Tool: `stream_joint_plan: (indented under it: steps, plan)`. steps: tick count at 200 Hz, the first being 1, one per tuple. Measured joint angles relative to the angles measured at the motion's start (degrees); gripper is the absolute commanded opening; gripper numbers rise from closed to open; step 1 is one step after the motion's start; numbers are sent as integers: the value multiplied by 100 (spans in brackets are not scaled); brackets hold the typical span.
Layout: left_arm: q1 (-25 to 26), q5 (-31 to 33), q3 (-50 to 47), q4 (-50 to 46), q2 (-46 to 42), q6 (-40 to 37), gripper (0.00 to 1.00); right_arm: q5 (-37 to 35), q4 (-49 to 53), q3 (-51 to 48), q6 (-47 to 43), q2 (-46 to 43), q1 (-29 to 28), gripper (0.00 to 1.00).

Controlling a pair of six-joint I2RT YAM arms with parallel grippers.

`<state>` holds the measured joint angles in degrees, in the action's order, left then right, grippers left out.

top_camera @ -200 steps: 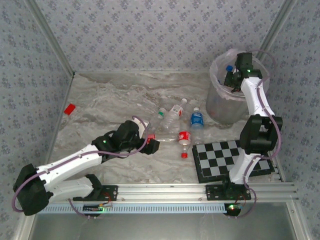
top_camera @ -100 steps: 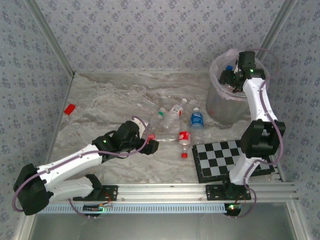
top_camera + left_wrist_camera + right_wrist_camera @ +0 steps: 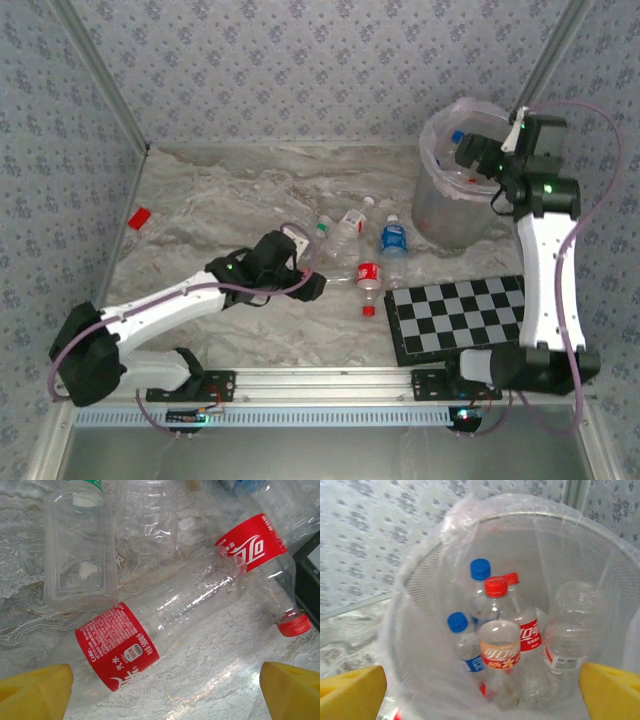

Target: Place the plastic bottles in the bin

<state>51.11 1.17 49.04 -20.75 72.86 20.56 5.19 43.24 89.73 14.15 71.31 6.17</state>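
The table's (image 3: 200,190) left half is open room, with one red block (image 3: 138,218) near the left edge. The bin (image 3: 445,215) stands in the far right corner, and a checkerboard (image 3: 460,315) lies along the near right edge. Loose bottles (image 3: 348,228) lie clustered at the table's middle.

The left gripper (image 3: 308,285) hangs over them with its jaws spread wide and nothing gripped. In the left wrist view its fingertips (image 3: 35,692) flank a lying red-labelled bottle (image 3: 120,645), with a cola bottle (image 3: 255,545) just beyond.

The right gripper (image 3: 470,155) is released and empty at the bin's rim (image 3: 520,517). Its wrist view looks down on the binned bottles (image 3: 500,650), upright with blue and red caps.
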Motion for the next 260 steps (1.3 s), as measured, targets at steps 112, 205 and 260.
stream_joint_plan:
  steps: [112, 205, 260]
  plan:
    - [-216, 2288, -675, -756, -1530, 3718, 85, 1840, -457, -2170, 328, -962, 20, 100]
    - [76, 2723, -2586, 358, -2179, 8223, 82, 1969, -955, -2940, 809, -1373, 7, 100]
    - [85, 2686, -2234, 1198, -1019, 8474, 78, 1919, -625, -2909, 750, -1716, 7, 100]
